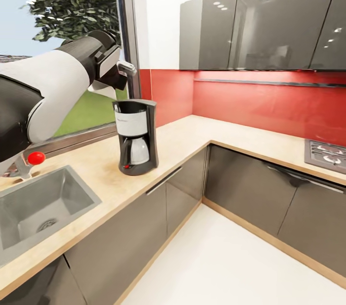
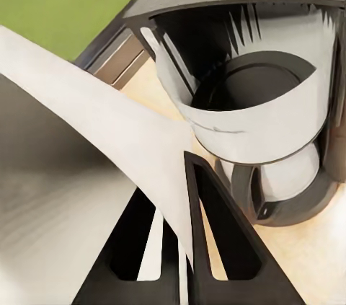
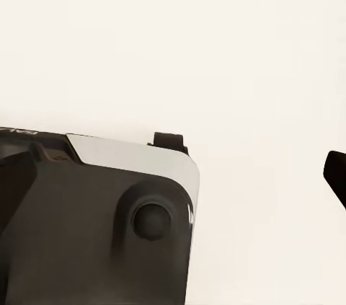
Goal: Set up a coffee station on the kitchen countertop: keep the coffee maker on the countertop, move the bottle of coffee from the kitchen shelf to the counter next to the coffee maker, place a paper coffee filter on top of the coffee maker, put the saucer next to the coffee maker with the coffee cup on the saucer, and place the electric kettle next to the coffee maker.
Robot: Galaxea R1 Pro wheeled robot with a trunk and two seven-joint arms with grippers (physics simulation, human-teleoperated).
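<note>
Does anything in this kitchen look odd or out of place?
Nothing is spilled or broken. The coffee maker stands upright on the countertop. The left gripper holds a white paper filter in the air above it, not yet set down.

Tabletop point(image 1: 192, 137) right of coffee maker point(image 1: 136, 137) wide open; sink point(image 1: 38, 209) on its other side, window frame point(image 1: 129, 17) crowding close behind.

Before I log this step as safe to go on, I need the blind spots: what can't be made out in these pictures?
- Left gripper, head view: hidden behind the left arm's own wrist.
- Paper filter, left wrist view: cut off by the picture's edge, so its full shape is unclear.
- Coffee maker, left wrist view: partly covered by the filter and fingers.
- Sink, head view: cut off at the edge.
- Right gripper, right wrist view: jaws open, fingers cut off at the edges.
</note>
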